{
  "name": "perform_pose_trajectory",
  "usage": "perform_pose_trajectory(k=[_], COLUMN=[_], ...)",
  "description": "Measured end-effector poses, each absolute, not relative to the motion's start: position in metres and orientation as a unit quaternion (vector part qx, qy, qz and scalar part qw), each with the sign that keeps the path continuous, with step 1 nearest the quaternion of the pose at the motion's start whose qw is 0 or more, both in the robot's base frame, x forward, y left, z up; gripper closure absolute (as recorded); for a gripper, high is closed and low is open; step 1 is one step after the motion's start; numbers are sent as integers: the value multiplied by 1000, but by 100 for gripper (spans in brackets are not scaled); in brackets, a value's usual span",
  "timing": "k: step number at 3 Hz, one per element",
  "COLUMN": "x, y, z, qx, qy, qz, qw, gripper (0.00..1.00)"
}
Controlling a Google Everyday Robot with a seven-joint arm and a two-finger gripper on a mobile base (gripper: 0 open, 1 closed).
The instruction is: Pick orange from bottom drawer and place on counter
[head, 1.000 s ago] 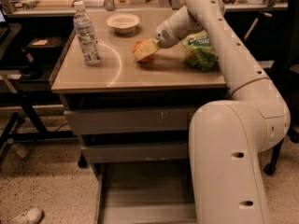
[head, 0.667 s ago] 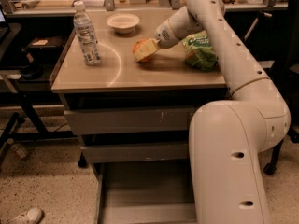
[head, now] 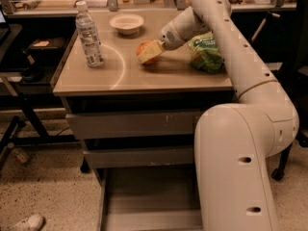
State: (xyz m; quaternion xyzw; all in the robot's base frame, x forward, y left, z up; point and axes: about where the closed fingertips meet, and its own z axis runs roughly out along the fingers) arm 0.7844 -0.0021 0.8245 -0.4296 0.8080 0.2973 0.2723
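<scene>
We judge the task nearly done: the bottom drawer [head: 149, 198] stands open below; the orange [head: 142, 48] is up at the bench [head: 120, 78], resting on it or just above; the gripper [head: 148, 53] is opening around it; only withdrawal remains.

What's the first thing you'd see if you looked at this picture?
The huge white robot arm fills the right side and reaches over the counter. Its gripper is at the bright orange in the middle of the counter, between a water bottle on the left and a green bag on the right. Below, the bottom drawer stands pulled open.
</scene>
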Motion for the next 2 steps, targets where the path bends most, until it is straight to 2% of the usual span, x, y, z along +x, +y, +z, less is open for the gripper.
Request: perform_pose_trajectory(k=[1,2], x=[784,784], y=[-2,-2], z=[824,824], qx=[-430,-430], qy=[808,808], qz=[297,297], qw=[272,272], gripper=[0,0])
